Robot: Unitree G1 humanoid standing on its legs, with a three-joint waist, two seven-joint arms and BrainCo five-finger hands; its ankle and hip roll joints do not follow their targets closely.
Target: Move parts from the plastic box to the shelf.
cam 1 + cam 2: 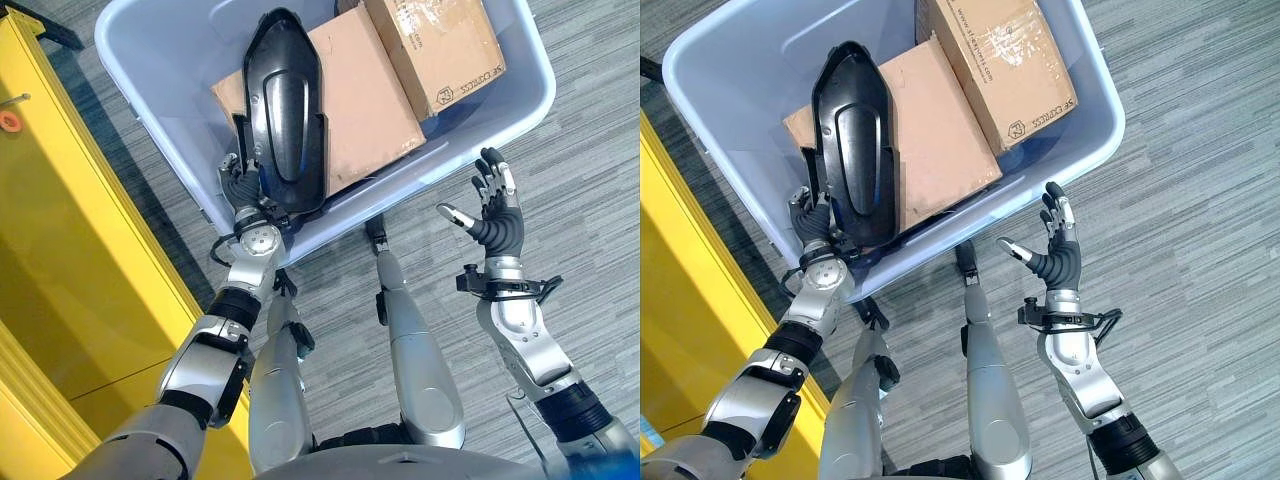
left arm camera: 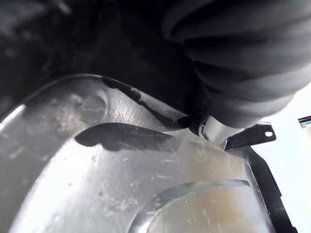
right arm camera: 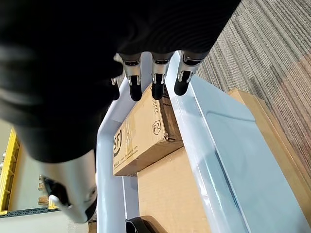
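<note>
Early in the job, by the look of it. Black part [image 1: 283, 110] lying lengthwise at the near left edge of the box [image 1: 520, 110], near end close to the near wall, the rest over a flat carton [image 1: 365, 105]. Not out of the box yet. Left hand [image 1: 238, 180] at the near end of the part, right by the near wall, fingers tucked behind it; cannot tell if gripping or just touching. Right hand [image 1: 1055, 250] outside the box, just off the near right edge, over the carpet, fingers spread and loose, holding nothing. Small carton [image 1: 1005, 60] resting at the far right corner of the box, partly on the flat one. Yellow shelf [image 1: 60, 230] along the left side of the box. Nothing seen set on the shelf. Still to do: lift the part clear, carry across, put down, then come back for the rest.
</note>
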